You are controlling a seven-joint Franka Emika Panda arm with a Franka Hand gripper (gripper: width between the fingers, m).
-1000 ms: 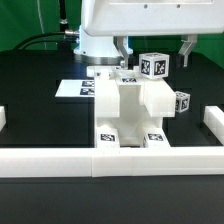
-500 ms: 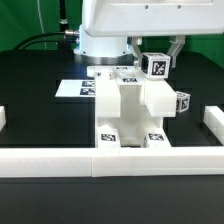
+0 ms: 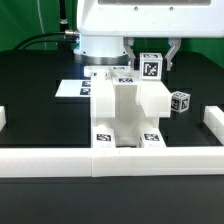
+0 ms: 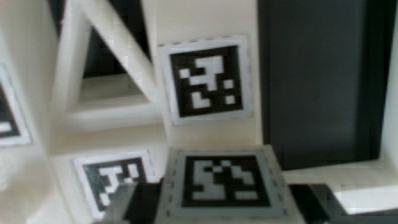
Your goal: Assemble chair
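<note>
The partly built white chair [image 3: 126, 115] stands against the low white rail, with tags on its front feet and top. My gripper [image 3: 150, 62] is shut on a small white tagged cube [image 3: 149, 66] and holds it on the chair's back right part. In the wrist view the cube [image 4: 217, 183] sits between my dark fingers [image 4: 150, 200], with the chair's tagged panels [image 4: 208, 82] right beneath it. Another tagged cube piece [image 3: 180, 101] shows on the chair's right side in the exterior view.
A long low white rail [image 3: 60, 163] runs along the front, with short end blocks at the left [image 3: 3, 118] and right [image 3: 213, 122]. The marker board [image 3: 72, 89] lies on the black table behind the chair. The robot base stands at the back.
My gripper has closed on the cube resting on the chair's back right part.
</note>
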